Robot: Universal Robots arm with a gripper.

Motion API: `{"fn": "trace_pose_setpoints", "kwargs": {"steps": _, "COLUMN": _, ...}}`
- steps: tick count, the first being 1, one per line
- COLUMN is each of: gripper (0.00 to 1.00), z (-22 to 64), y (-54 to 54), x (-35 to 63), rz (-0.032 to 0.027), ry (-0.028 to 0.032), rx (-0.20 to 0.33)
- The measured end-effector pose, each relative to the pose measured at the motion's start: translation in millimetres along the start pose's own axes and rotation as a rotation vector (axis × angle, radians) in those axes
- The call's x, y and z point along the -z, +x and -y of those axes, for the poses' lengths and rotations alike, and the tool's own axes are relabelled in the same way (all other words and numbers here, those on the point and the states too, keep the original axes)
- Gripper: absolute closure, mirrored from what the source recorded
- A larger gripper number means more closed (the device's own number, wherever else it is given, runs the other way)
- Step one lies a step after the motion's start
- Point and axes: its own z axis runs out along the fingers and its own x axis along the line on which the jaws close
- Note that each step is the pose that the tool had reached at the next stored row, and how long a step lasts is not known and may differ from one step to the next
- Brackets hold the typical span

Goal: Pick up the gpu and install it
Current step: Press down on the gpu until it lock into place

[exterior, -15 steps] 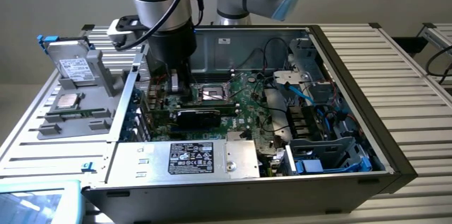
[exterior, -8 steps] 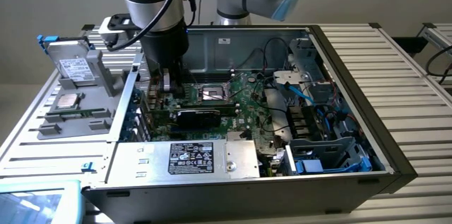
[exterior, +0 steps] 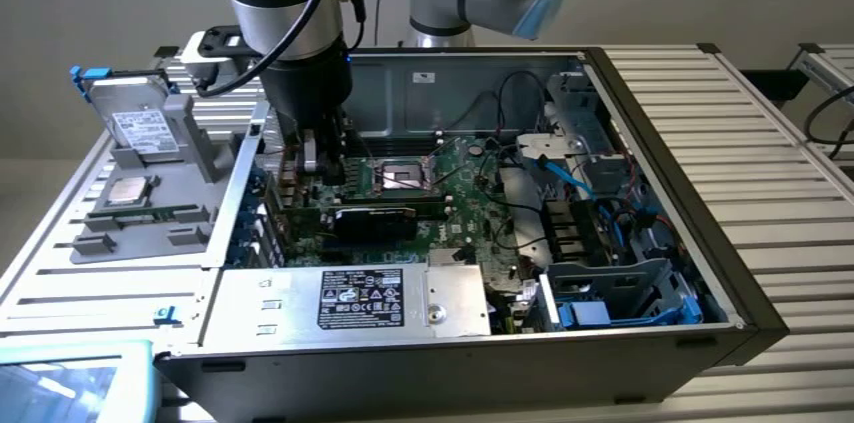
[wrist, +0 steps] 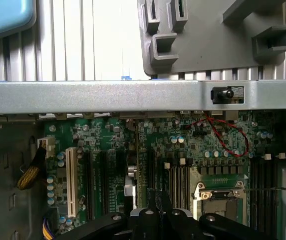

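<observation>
In the exterior view the arm reaches down from the upper left of the frame into an open computer case lying on its side on a slatted metal table. The gripper sits low over the motherboard, left of the bare processor socket, with its fingers pressed together. Just below it, near the middle of the frame, the gpu lies flat across the board, its black shroud facing up, close beside the fingers; they do not pinch the card's edge. The power supply with its black label fills the case's lower left corner, and blue cables run along the right side. Outside the case, at the left of the frame, a grey holder carries a drive with a white label standing upright and a narrow memory stick lying flat. In the wrist view the gripper shows as dark metal at the bottom centre, above the green motherboard, with a white slot at lower left, the processor socket at lower right and a red wire looping near the case wall.
</observation>
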Motion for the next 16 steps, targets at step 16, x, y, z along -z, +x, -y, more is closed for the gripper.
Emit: {"fn": "trace_pose_setpoints", "kwargs": {"steps": 16, "gripper": 0.88, "z": -0.7, "y": 6.4, "x": -3.2, "rz": 0.0171, "ry": -0.0012, "rx": 0.007}}
